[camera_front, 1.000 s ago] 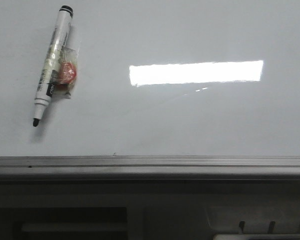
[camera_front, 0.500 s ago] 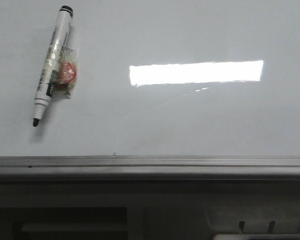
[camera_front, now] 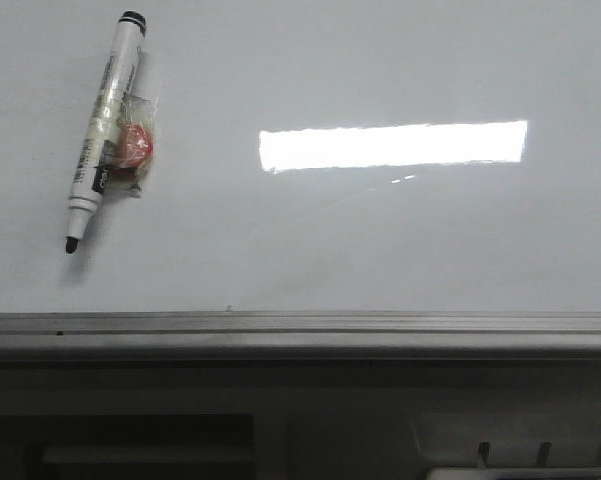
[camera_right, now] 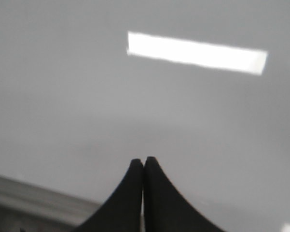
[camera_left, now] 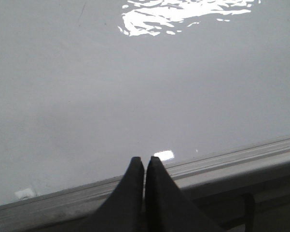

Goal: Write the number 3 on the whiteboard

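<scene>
The whiteboard (camera_front: 360,240) fills the front view, glossy white-grey with a grey metal frame edge (camera_front: 300,325) along its near side. No drawn number 3 shows on it. A white marker pen (camera_front: 102,134) with a black tip lies on the board at the far left, a red and clear piece (camera_front: 133,145) taped to its side. Neither gripper shows in the front view. My left gripper (camera_left: 145,159) is shut and empty over the board's frame edge (camera_left: 231,157). My right gripper (camera_right: 144,160) is shut and empty above the bare board (camera_right: 87,96).
A bright rectangular light reflection (camera_front: 392,146) lies across the middle of the board; it also shows in the right wrist view (camera_right: 197,52). Below the frame edge is a dark shelf area (camera_front: 280,430).
</scene>
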`<move>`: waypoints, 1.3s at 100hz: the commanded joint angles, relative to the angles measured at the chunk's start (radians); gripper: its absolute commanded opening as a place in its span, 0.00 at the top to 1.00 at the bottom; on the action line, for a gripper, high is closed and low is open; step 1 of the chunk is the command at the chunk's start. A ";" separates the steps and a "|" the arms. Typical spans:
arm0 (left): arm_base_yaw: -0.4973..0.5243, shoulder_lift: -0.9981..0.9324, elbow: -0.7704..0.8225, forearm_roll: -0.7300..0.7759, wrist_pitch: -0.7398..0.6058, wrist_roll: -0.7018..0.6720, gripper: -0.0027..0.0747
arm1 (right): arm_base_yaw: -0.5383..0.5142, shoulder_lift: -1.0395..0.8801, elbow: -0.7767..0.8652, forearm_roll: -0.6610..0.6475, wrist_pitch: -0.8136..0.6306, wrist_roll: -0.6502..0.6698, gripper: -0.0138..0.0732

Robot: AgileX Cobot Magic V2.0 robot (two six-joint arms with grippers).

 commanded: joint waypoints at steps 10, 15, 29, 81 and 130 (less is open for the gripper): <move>0.003 -0.022 0.011 -0.012 -0.077 -0.009 0.99 | -0.005 -0.014 0.032 0.153 -0.386 0.039 0.89; 0.003 -0.022 0.011 -0.084 -0.093 -0.009 0.99 | -0.005 -0.014 0.030 0.214 -0.381 0.039 0.89; 0.003 -0.022 0.011 -0.485 -0.192 -0.009 0.99 | -0.005 -0.014 0.028 0.432 -0.289 0.039 0.89; 0.003 -0.022 -0.038 -1.141 -0.118 0.069 0.99 | -0.005 -0.003 -0.128 0.553 -0.174 0.037 0.89; -0.019 0.577 -0.622 -0.536 0.379 0.149 0.38 | -0.005 0.427 -0.624 0.548 0.307 -0.204 0.39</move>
